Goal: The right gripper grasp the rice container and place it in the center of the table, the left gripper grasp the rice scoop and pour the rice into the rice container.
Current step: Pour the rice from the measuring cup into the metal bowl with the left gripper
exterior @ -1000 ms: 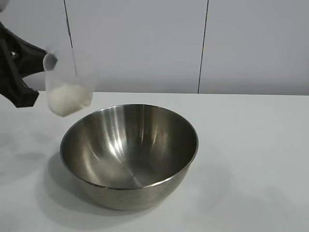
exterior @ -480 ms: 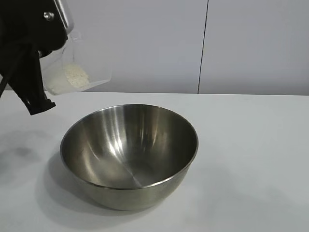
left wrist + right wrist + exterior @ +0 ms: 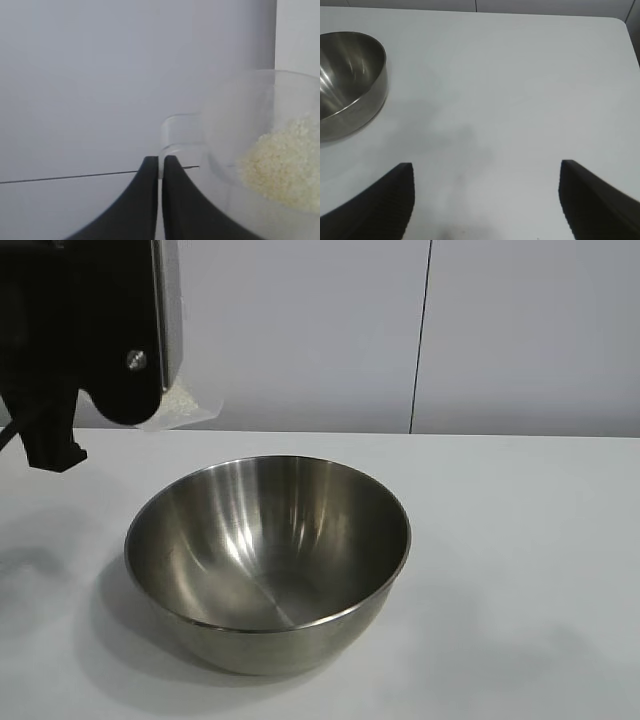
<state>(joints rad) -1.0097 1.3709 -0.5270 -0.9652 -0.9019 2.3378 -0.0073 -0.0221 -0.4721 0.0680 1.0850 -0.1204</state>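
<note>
the bowl (image 3: pixel 268 560) sits empty mid-frame on the white table (image 3: pixel 520 540), so to pour well i judge i should carry the cup (image 3: pixel 180 405), now at the upper left of the frame above and behind the bowl's left rim, over the middle before tipping further. my left gripper (image 3: pixel 160 167) is pinched tight on the cup's clear tab, with the rice (image 3: pixel 280 165) heaped against its wall. my right gripper (image 3: pixel 485 200) hangs spread wide, holding nothing, over bare table beside the bowl.
</note>
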